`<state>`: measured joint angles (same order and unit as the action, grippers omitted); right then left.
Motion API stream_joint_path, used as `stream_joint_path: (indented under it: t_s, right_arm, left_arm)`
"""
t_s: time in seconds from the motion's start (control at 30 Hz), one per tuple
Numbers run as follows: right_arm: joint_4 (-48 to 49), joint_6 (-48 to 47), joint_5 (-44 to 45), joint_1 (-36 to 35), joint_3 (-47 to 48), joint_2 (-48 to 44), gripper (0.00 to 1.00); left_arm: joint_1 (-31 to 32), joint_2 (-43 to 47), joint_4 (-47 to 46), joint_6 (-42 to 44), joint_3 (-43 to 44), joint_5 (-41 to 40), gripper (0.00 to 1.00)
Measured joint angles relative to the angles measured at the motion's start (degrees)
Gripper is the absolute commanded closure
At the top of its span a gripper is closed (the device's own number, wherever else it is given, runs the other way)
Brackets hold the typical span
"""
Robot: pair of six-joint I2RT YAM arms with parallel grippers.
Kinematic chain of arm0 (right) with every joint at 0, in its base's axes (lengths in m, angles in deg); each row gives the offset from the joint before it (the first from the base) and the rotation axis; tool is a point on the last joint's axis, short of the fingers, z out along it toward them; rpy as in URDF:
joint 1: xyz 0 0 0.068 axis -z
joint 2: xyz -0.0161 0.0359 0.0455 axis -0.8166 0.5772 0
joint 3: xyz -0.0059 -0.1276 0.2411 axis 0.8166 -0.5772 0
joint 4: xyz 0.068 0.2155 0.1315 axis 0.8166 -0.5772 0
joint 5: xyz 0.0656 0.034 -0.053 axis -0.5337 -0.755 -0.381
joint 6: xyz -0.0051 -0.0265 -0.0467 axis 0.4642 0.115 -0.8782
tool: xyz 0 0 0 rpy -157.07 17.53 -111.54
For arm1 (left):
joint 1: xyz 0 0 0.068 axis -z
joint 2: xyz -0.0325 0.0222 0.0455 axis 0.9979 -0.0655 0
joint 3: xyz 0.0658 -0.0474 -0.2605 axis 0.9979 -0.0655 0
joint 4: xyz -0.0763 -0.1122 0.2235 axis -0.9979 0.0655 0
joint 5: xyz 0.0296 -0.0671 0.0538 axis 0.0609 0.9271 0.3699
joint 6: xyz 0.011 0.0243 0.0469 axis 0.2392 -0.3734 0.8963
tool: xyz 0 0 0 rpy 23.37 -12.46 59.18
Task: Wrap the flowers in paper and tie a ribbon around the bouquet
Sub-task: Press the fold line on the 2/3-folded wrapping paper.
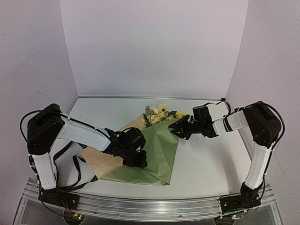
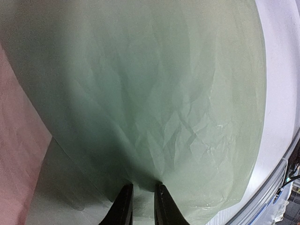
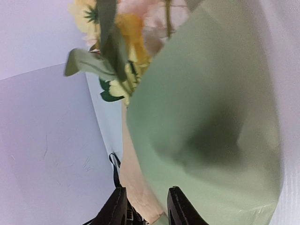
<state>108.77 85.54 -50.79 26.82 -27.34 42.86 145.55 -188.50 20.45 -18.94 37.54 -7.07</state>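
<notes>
Left pincer [image 2: 143, 186] pinches the paper [image 2: 164, 93] folded over the flowers [image 1: 157, 112].

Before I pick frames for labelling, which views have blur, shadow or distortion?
Top external view: sharp, evenly lit, only soft shadows. Left wrist view: the paper fills the frame, soft-focused, with dark shadow ahead of the left gripper and a bowed edge to the table. Right wrist view: the flowers are blurred; a shadow darkens the paper.

Overhead I see soft, even light; up close, pale yellow artificial flowers [image 3: 129, 33] blur, olive-green paper sheet [image 2: 164, 93] shadowed.
</notes>
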Motion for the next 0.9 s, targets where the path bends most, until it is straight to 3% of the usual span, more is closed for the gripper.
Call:
stream_joint_path:
  t_s: [0.47, 0.9]
  right_arm:
    - [-1.7, -0.3, -1.4, 7.4, 0.0, 5.9, 0.66]
    - [-2.2, 0.7, -2.9, 5.7, 4.7, 2.5, 0.64]
  left_arm:
    - [-0.1, -0.1, 0.9, 0.1, 0.4, -0.3, 0.82]
    - [-0.1, -0.3, 1.4, 0.1, 0.8, -0.3, 0.82]
